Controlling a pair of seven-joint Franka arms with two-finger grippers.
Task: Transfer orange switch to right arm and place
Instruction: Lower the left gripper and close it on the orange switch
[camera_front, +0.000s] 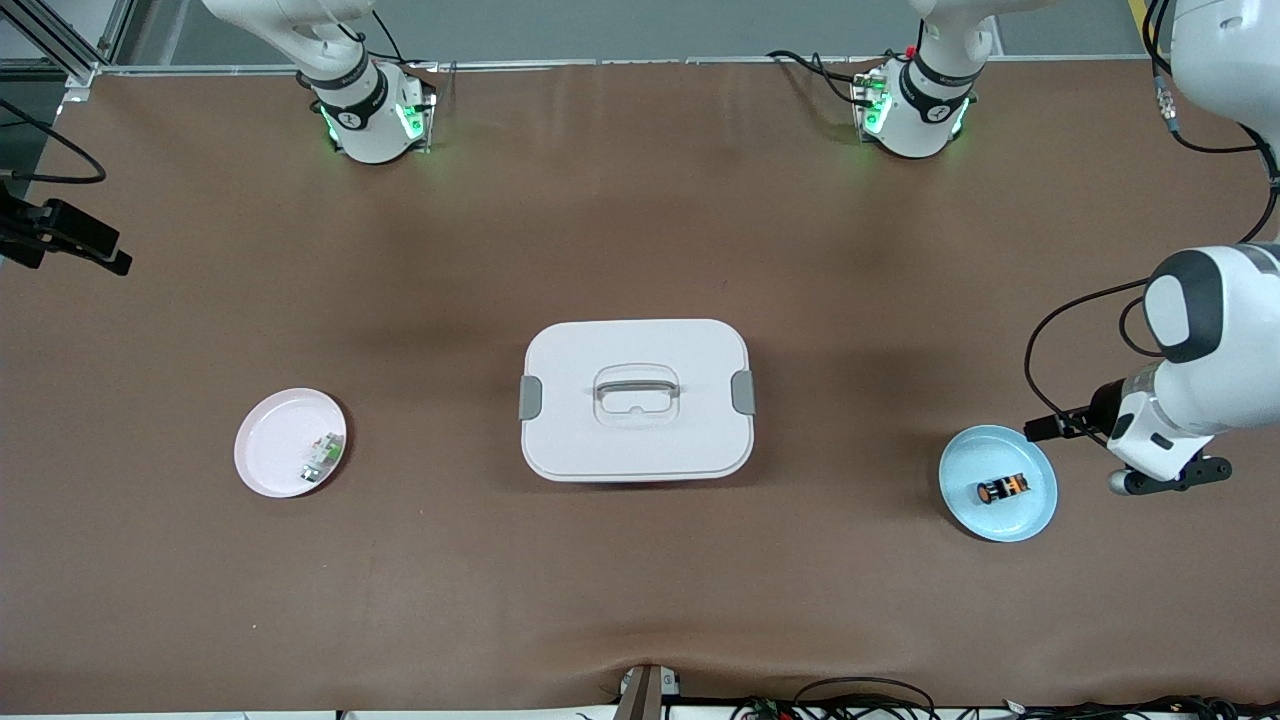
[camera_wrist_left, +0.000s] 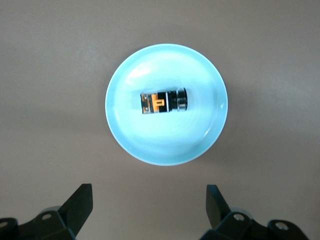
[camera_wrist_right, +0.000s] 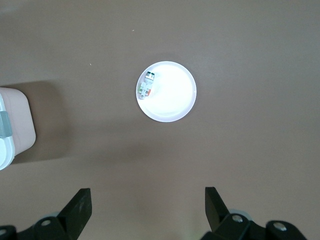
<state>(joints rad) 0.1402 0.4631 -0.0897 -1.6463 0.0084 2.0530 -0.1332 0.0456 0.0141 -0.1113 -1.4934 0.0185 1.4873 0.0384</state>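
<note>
The brown table (camera_front: 640, 200) carries a white lidded plastic box (camera_front: 636, 400) with a grey handle at its middle, probably the barrier that makes a hand-over sensible. Toward the right arm's end sits a round pink plate (camera_front: 275, 445) holding a small white-and-green part (camera_front: 322, 458); toward the left arm's end, a round pale-blue plate (camera_front: 1035, 510).

The left gripper (camera_wrist_left: 149, 212) hovers beside the blue plate, jaws spread and empty — placed, I judge, for a descent. The right gripper (camera_wrist_right: 147, 212) waits high over its end of the table, jaws likewise spread.

The tiny black-and-orange switch (camera_front: 1002, 489) lies on its side in the blue plate's middle — long axis along the table's length, its black ringed end toward the right arm's end.
</note>
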